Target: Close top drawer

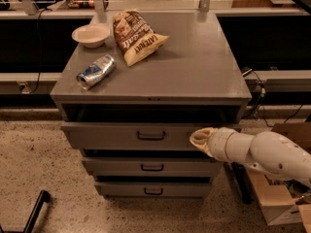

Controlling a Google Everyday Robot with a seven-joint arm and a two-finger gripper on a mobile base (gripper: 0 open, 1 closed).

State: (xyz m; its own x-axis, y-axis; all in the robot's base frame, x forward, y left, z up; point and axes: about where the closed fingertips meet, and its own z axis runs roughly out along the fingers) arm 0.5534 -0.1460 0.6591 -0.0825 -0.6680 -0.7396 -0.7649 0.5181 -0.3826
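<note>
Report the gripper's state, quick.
The gripper: closed; it is at the front of the partly open top drawer, right of the handle.

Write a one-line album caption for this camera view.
Gripper at the open top drawer, right of its handle; bowl, can and chip bag sit on the cabinet.

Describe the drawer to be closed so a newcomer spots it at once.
Find the grey cabinet with a chip bag on top. The top drawer is highest, the gripper at its front's right end. Its front is taller than the two drawers below.
</note>
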